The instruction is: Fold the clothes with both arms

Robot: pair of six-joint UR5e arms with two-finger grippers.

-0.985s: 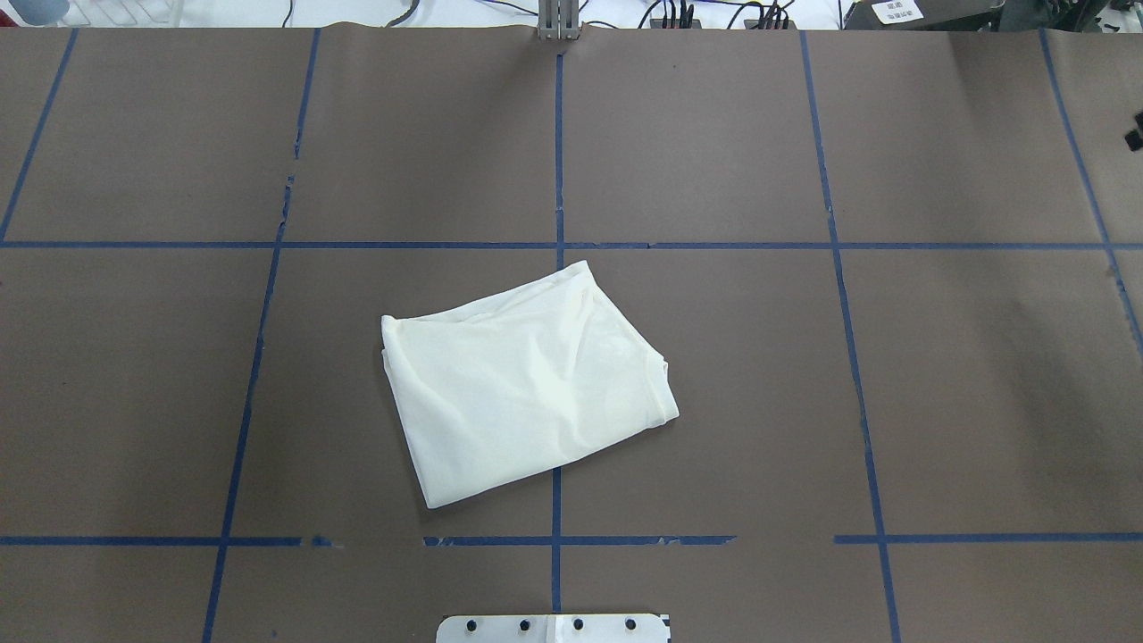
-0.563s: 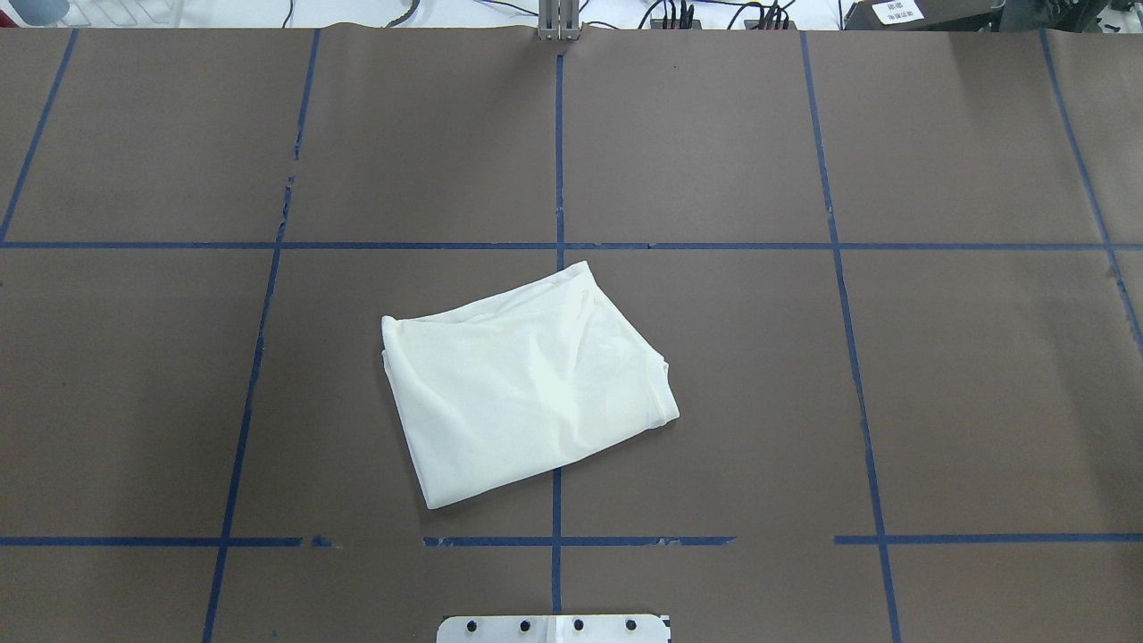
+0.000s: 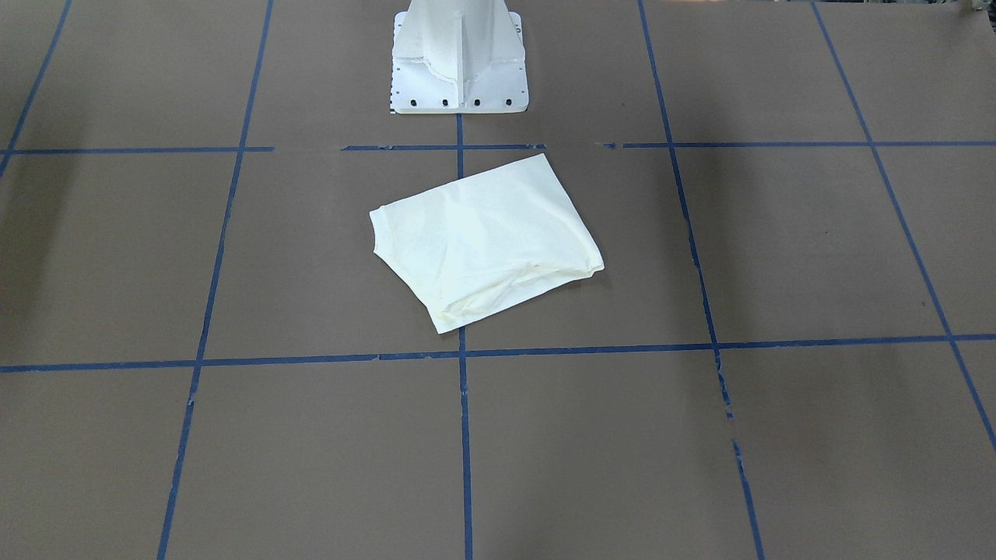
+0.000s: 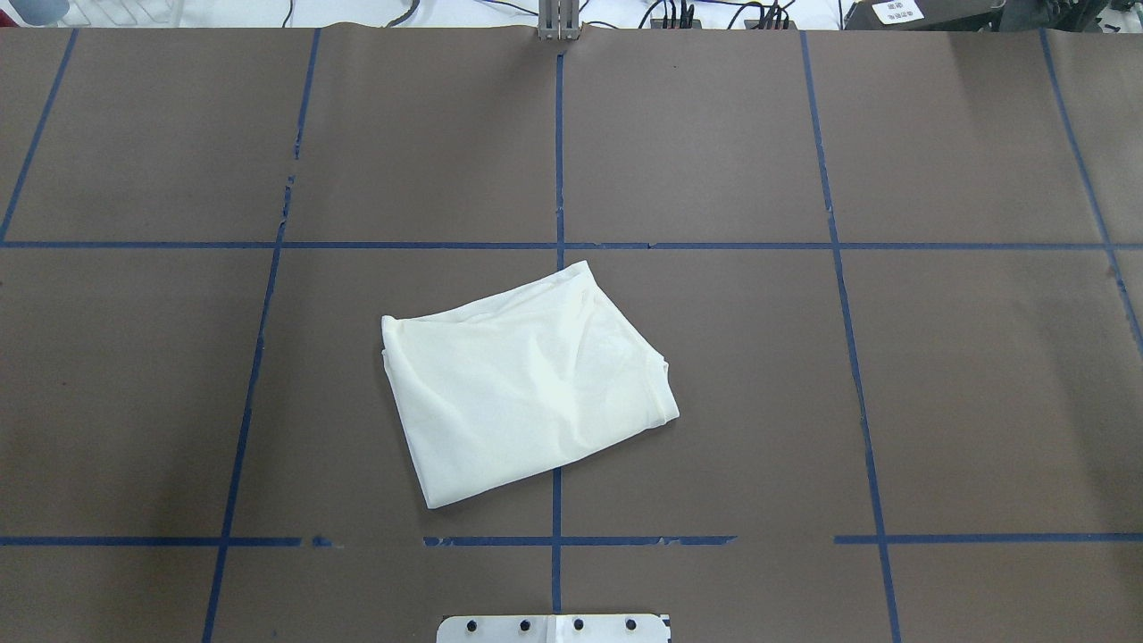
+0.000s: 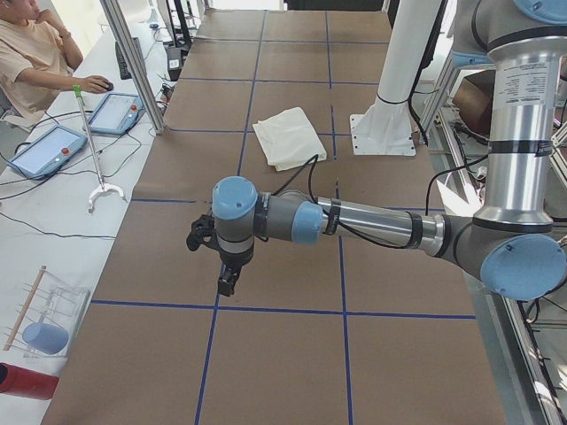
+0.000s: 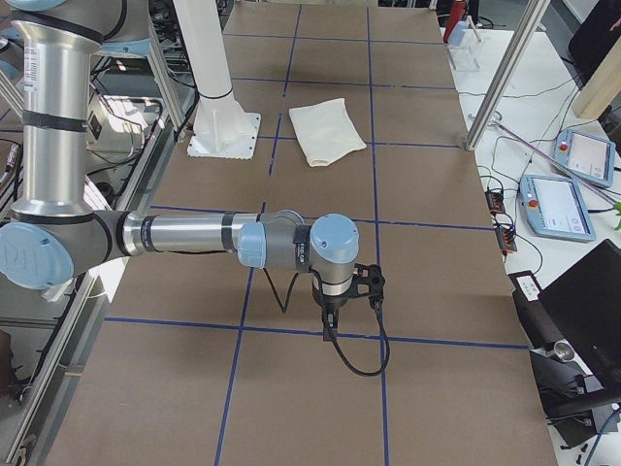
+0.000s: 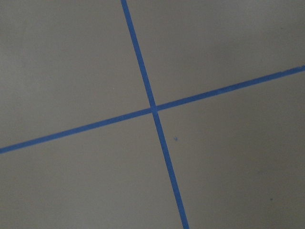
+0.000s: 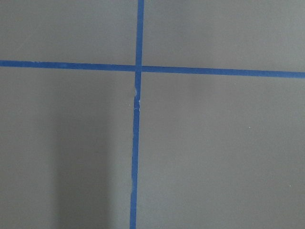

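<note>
Brown paper table (image 4: 714,402) with a blue tape grid (image 4: 558,161) is in view on the overhead.

Left arm (image 5: 372,221) reaches out over the table's left end and shows only on the left side cam. I see the left gripper (image 5: 228,282) hanging above bare paper, well apart from the shirt. From that angle I can't tell whether the jaws are released or clenched. Left wrist cam gives me just paper and a tape cross (image 7: 153,109).

Cream T-shirt (image 4: 527,384) is mid-table, folded into a rough rectangle, plain side up, skewed to the grid. It lies across the centre tape line, near the white pedestal base (image 3: 459,54), with nothing touching it.

Right arm (image 6: 184,233) mirrors that over the right end, on the right side cam only. Right gripper (image 6: 328,325) hangs over paper, well apart from the shirt, and again I can't tell the jaw state. Right wrist cam: paper and a tape crossing (image 8: 138,67).
</note>
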